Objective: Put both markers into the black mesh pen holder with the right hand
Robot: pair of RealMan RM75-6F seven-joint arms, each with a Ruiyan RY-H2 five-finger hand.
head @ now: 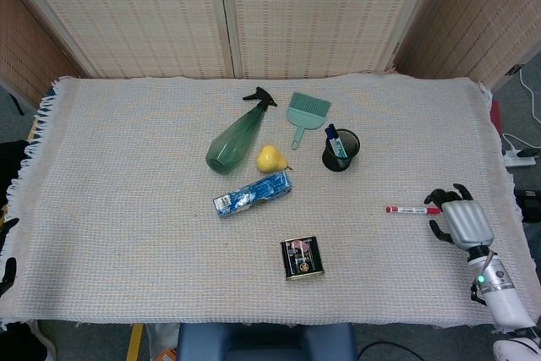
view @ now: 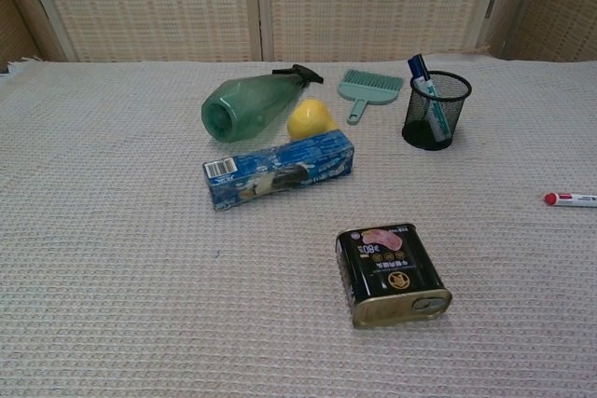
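In the head view, the red-capped white marker [head: 412,210] lay flat on the cloth-covered counter [head: 127,209], its long axis running left to right with the red cap at the left end. The right hand [head: 459,221] sat just beside the marker's right end, slightly nearer than it, its dark fingers [head: 439,199] curled partly in and holding nothing that could be seen; whether a fingertip touched the marker could not be told. The black mesh pen holder [head: 341,150] stood well apart, up and to the left of the marker, and already held a blue-capped marker [head: 335,140] leaning inside it. The left hand showed only at the left edge, so the right was the only one near

In the chest view, only the marker's red-capped end [view: 569,199] showed at the right edge, lying across the frame, with the pen holder [view: 436,110] farther back and to its left. No hand appeared here. The reach would likely need to go leftward along the marker's length
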